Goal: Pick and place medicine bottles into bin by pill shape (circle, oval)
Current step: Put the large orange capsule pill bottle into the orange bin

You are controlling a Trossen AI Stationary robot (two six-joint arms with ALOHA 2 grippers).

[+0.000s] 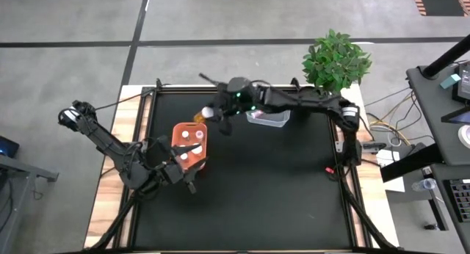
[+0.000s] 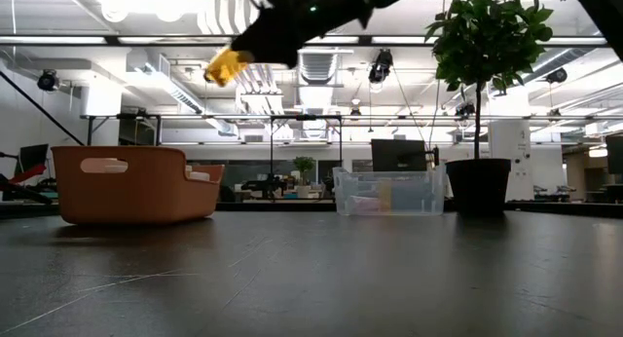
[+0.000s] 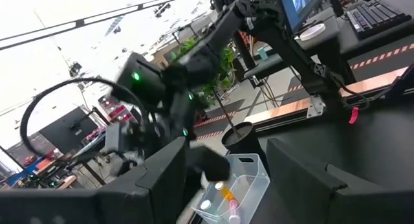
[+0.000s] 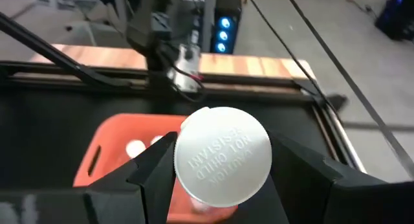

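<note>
My right gripper (image 1: pixel 213 113) hangs high over the table's far middle, shut on an amber medicine bottle (image 2: pixel 226 66) with a white cap (image 4: pixel 223 155). It is just beyond the far end of the orange bin (image 1: pixel 189 145), which holds a few white-capped bottles (image 4: pixel 136 147). The clear bin (image 1: pixel 269 120) at the far middle holds several more bottles (image 3: pixel 223 198). My left gripper (image 3: pixel 226 169) is open and empty, near the orange bin's near end (image 1: pixel 187 177). My right gripper pinches the bottle between its two fingers at the white cap's sides (image 4: pixel 180 160). The cap's top faces back toward the wrist, and the amber body (image 1: pixel 198 117) sticks out past the fingertips, along the fingers. The bottle is lifted well clear of the table, tilted.
A potted plant (image 1: pixel 335 61) stands at the table's far right corner, behind the clear bin. The black table top (image 1: pixel 272 188) is bare across its near and right parts. The orange bin (image 2: pixel 136 184) and clear bin (image 2: pixel 389 191) stand apart.
</note>
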